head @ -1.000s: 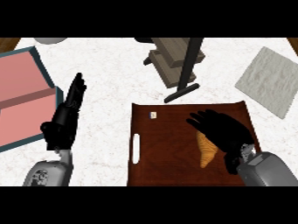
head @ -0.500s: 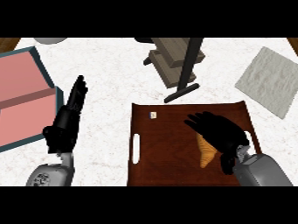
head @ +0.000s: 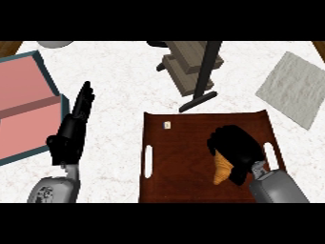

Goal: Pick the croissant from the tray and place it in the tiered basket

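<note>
lower right of frame: the right hand [head: 237, 150] curls down over the croissant [head: 222, 170] on the brown tray [head: 179, 157], likely closing to lift it. the tiered basket [head: 191, 66] waits at upper centre. the left hand [head: 72, 129] rests at left, fingers straight.

Likely kitchen: marble counter [head: 123, 81], tray [head: 186, 143].

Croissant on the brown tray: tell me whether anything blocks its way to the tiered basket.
Nothing visible does. The golden croissant lies on the brown rectangular tray, partly under the black right hand. Between it and the beige tiered basket are only bare tray and white counter.
</note>
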Robot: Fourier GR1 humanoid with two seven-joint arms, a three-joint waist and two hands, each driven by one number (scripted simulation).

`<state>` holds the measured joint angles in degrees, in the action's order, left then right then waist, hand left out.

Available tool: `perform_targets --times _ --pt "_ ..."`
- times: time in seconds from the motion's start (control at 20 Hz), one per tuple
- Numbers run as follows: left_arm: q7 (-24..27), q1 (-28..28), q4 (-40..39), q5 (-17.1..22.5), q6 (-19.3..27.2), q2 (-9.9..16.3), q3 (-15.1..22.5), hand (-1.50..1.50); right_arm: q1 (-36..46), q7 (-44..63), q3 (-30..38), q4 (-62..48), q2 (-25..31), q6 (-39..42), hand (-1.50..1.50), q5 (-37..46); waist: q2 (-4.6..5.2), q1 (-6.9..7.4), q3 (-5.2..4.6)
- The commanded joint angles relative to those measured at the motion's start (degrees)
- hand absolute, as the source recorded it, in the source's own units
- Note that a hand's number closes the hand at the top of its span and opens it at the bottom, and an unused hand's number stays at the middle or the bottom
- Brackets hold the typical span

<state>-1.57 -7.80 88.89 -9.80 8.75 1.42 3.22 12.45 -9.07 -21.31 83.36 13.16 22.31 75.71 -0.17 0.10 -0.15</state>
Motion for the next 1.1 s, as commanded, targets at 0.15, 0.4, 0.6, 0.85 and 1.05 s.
perform_targets --times 0.15,0.4,0.6,0.85,1.05 --pt "0.29 0.79 -0.05 -0.79 1.2 -1.05 1.05 0.0 6.06 18.02 -6.92 11.82 -10.52 21.34 1.5 7.36 -0.37 -0.38 -0.04" --pt "-1.74 -0.92 -1.18 -2.31 2.47 -1.4 1.95 0.0 20.56 32.33 -4.01 12.97 -13.0 35.93 1.5 -2.33 0.03 0.9 0.05" --pt "-3.6 -2.28 0.84 -0.41 0.33 -0.6 0.78 0.0 23.14 45.54 -7.85 12.93 -13.09 31.6 1.5 -10.55 0.1 0.9 0.11" --pt "-3.24 -1.8 1.74 0.52 -0.98 0.63 -0.06 0.0 31.55 54.14 -3.0 17.61 -13.13 35.58 1.5 -16.3 -0.03 0.54 0.1" --pt "-0.21 0.86 -0.42 -1.07 1.09 -1.39 1.86 0.0 43.46 60.42 3.63 19.7 -13.14 38.38 1.5 -20.67 -0.26 0.66 0.01"
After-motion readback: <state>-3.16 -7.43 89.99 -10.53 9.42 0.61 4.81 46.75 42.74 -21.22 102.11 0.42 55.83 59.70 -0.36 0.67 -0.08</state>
